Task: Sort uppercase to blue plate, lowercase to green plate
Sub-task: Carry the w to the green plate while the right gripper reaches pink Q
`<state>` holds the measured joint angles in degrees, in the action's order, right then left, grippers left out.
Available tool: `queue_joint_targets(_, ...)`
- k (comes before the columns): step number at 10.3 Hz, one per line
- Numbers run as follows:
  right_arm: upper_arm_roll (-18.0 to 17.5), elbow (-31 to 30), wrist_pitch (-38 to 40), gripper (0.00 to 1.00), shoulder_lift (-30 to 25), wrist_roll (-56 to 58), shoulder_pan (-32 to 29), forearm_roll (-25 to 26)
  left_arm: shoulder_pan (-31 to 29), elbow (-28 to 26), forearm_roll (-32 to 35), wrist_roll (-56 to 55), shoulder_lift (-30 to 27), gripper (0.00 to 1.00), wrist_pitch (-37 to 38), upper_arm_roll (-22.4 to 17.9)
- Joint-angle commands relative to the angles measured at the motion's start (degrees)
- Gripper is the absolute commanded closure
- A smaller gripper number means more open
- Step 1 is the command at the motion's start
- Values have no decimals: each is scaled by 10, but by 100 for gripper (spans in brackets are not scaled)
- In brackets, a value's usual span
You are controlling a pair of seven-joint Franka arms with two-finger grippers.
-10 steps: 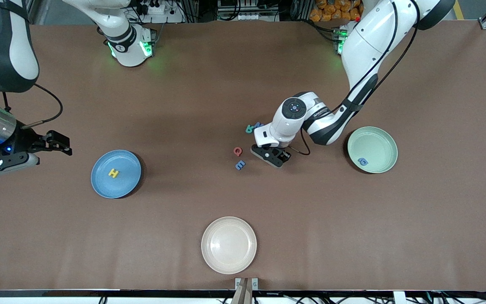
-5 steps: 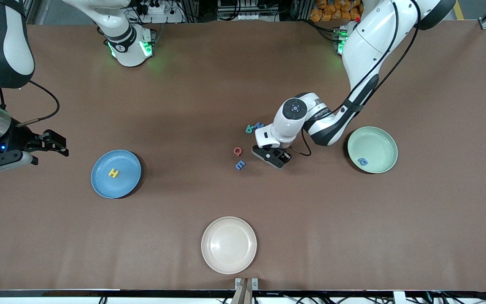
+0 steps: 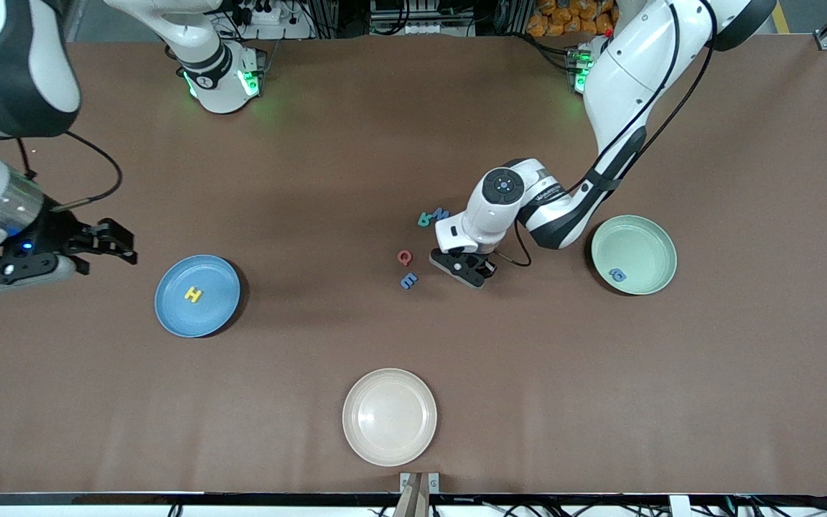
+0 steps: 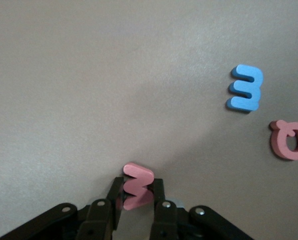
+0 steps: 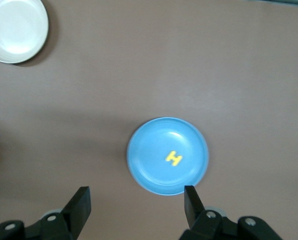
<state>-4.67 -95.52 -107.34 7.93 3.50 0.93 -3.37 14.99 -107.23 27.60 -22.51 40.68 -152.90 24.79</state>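
Listing from the right arm's end of the brown surface (image 3: 313, 179) to the left arm's end.

- Right gripper (image 3: 115, 244): up in the air over bare surface beside the blue plate, toward the right arm's end; jaws spread wide, holding nothing.
- Blue plate (image 3: 169, 312): flat on the surface; yellow H (image 3: 193, 294) lying inside it, near the middle.
- Cream plate (image 3: 363, 441): nearest the front camera, well apart from the other plates.
- Red Q (image 3: 404, 257): flat on the surface, mid-table.
- Light-blue three-pronged letter (image 3: 408, 281): just beside the red Q, nearer the front camera.
- Teal R (image 3: 425, 218) and blue W (image 3: 441, 213): touching or nearly so, farther from the front camera than the red Q.
- Left gripper (image 4: 138, 200): down at the surface beside the red Q and the light-blue letter, toward the left arm's end; jaws narrow, clamped on the red w-shaped letter (image 4: 137, 185), which lies flat between the fingers (image 4: 161, 210); hidden under the gripper in the front view.
- Green plate (image 3: 665, 244): toward the left arm's end; blue rounded letter (image 3: 618, 275) inside, by the rim nearest the front camera.
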Motion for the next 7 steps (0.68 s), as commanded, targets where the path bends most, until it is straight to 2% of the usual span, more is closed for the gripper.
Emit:
queue_joint_targets(1,-3,2,-8,15,16,-84,47,-5,-3,7,18,-3,3,86,2,-4)
queue_joint_targets(4,-11,0,-42,14,58,-150,123,-5,-10,29,14,3,-10,89,71,-2)
queue_joint_targets(6,-47,-5,-68,11,96,-210,145,0,-39,26,11,47,-38,92,128,1)
queue_joint_targets(7,-49,-5,-69,11,115,-211,164,-1,-59,25,9,74,-52,94,178,3)
